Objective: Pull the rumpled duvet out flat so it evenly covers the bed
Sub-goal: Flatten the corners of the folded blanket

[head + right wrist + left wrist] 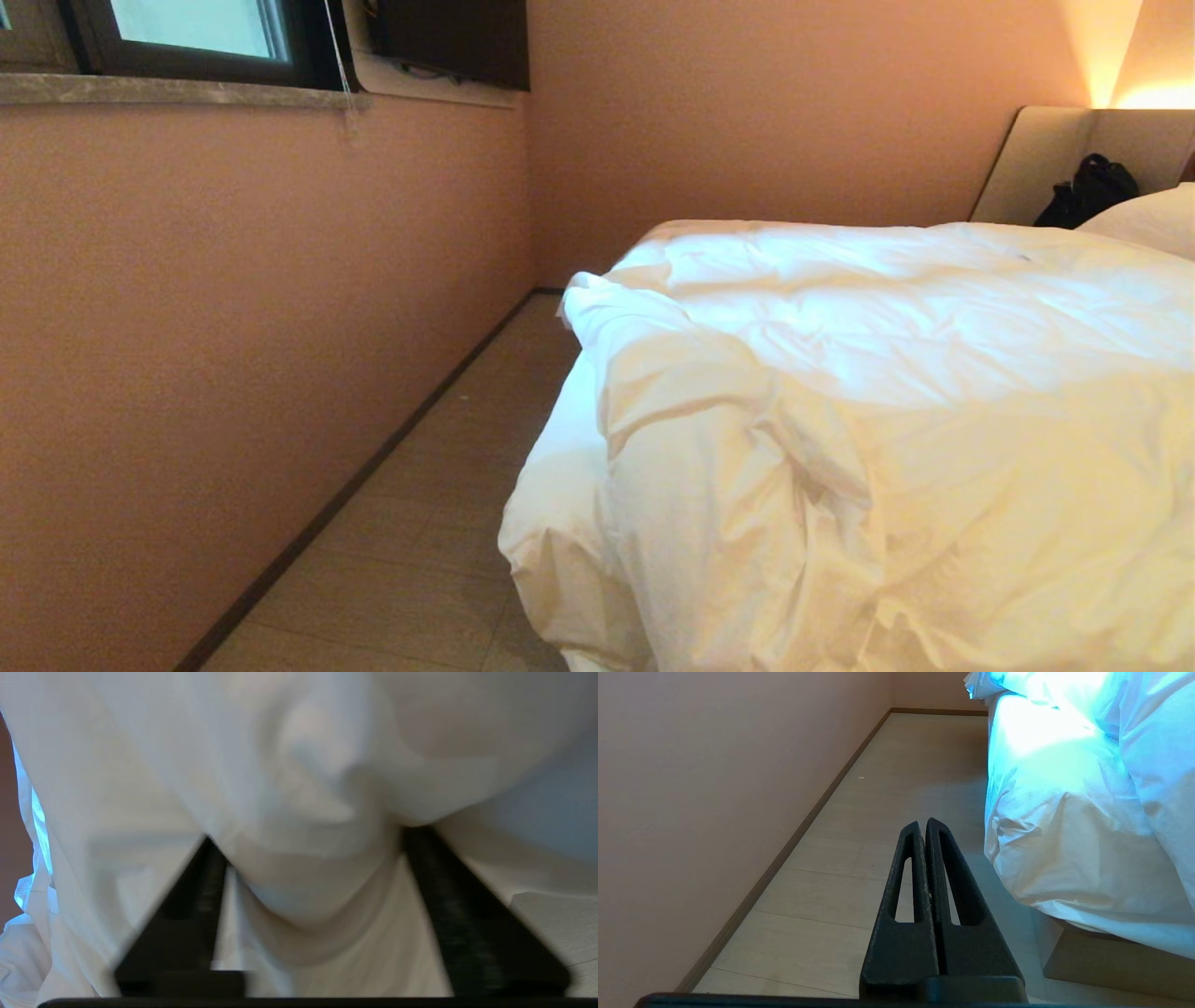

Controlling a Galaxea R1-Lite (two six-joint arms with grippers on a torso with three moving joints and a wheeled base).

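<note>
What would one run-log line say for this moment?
right gripper: jaws apart around a duvet fold | left gripper: shut, parked over floor | duvet: rumpled, overhanging bed corner

Wrinkled matt cotton duvet (887, 392), textured blk pincer (924, 823)

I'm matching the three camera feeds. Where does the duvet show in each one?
Head view: duvet fills the right half, bunched at the near corner.
Left wrist view: it hangs down the right side, beside the shut left gripper.
Right wrist view: it fills the picture, a fold between the right gripper fingers.
Shared landmark: the duvet.
</note>
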